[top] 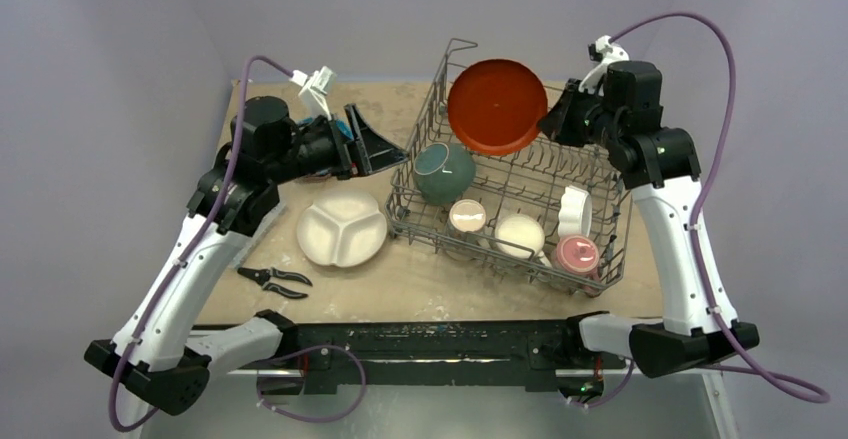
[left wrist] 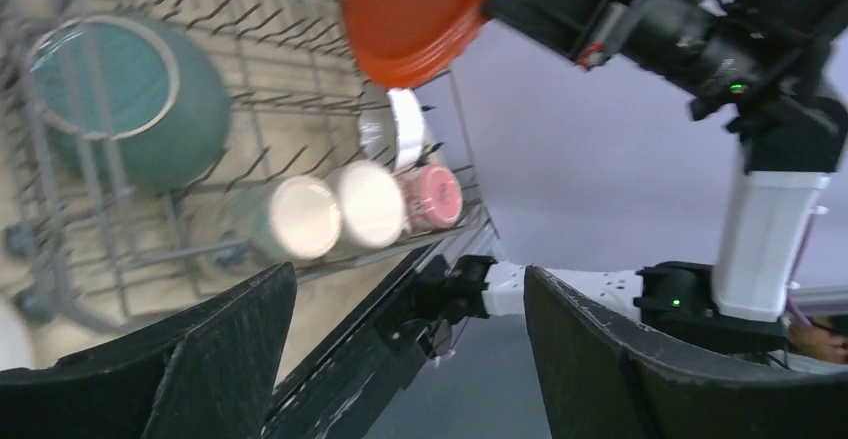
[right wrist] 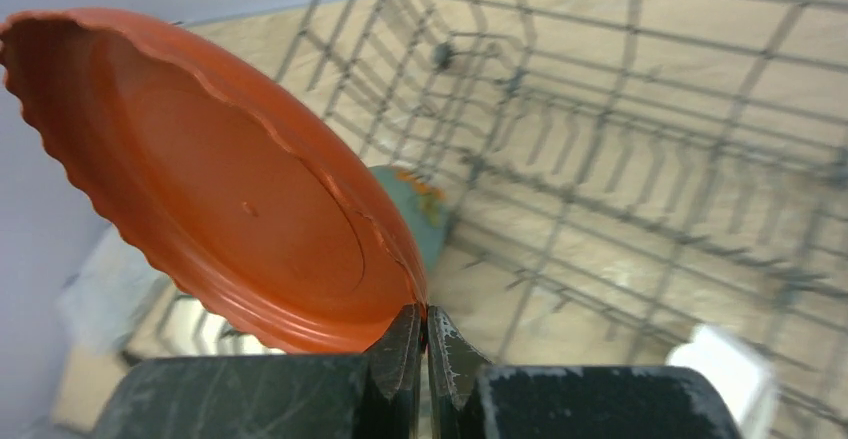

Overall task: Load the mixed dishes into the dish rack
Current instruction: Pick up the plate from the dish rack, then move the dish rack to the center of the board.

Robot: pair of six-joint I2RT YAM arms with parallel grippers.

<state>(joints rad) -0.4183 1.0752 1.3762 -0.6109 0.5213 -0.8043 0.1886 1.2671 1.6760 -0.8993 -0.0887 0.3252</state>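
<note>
The right claw [right wrist: 425, 344] is closed on the scalloped rim of the orange plate [top: 497, 106], pinching its lower edge; the plate is round, glossy and shallow, with a raised ring on the face turned to the wrist camera, and it hangs tilted on edge above the far part of the dish rack [top: 530, 184]; the rack is a grey wire basket with upright tines and tall sides, standing on the tan surface [top: 400, 289]; inside it a teal bowl [top: 444, 172] lies on its side at the left end, three mugs [top: 519, 234] stand along the near side, and a small white bowl [top: 573, 209] leans on edge by the right end; the left claw [left wrist: 400, 289] is spread wide and empty, left of the rack; a white divided plate [top: 341, 229] lies flat on the surface just beside the rack's left end, with black-handled pliers [top: 274, 279] nearer the arms.
</note>
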